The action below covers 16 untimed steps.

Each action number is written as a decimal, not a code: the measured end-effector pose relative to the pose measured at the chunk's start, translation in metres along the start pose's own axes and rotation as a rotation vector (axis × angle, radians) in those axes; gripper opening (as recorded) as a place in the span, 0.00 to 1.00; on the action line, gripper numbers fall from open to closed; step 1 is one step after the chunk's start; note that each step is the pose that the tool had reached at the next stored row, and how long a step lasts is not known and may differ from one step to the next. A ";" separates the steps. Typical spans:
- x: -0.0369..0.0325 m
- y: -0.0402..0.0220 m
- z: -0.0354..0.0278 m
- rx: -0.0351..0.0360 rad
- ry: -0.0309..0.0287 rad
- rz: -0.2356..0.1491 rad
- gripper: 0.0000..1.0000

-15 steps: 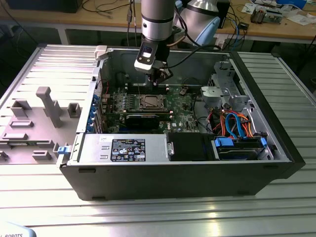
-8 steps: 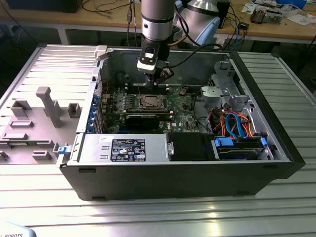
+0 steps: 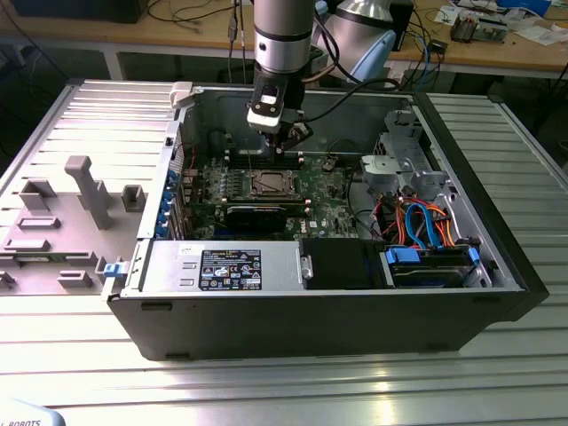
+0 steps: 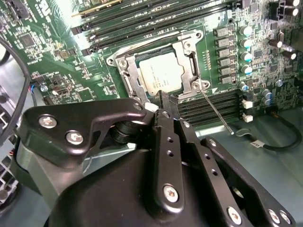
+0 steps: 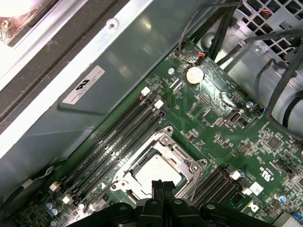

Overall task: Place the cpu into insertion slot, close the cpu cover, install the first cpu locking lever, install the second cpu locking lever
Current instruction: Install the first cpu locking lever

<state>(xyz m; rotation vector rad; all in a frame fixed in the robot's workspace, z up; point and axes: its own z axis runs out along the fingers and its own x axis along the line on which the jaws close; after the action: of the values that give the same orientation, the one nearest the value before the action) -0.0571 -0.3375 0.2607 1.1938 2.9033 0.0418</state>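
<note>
Both jaws of the gripper (image 4: 164,99) meet on nothing just above the shut cpu cover (image 4: 129,74); latching seems in hand, the free locking lever (image 4: 215,111) alongside needing a downward press.

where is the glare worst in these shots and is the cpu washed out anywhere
Exterior view: bright glare streaks on the ribbed table. First wrist view: the corner beyond the case wall is blown out white, the cpu shines pale. Second wrist view: the cpu is evenly lit, not washed out, the claw dark before it.
</note>
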 end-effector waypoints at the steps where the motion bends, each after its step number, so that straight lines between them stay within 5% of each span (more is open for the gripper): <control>1: 0.0000 0.0000 0.0000 0.0002 0.0005 -0.019 0.11; 4: 0.0000 0.0000 0.0000 0.0009 0.0026 -0.104 0.11; 16: 0.0000 0.0000 0.0000 0.0009 0.0026 -0.106 0.11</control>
<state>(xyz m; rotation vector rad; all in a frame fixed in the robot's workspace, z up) -0.0571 -0.3376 0.2607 1.0393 2.9636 0.0419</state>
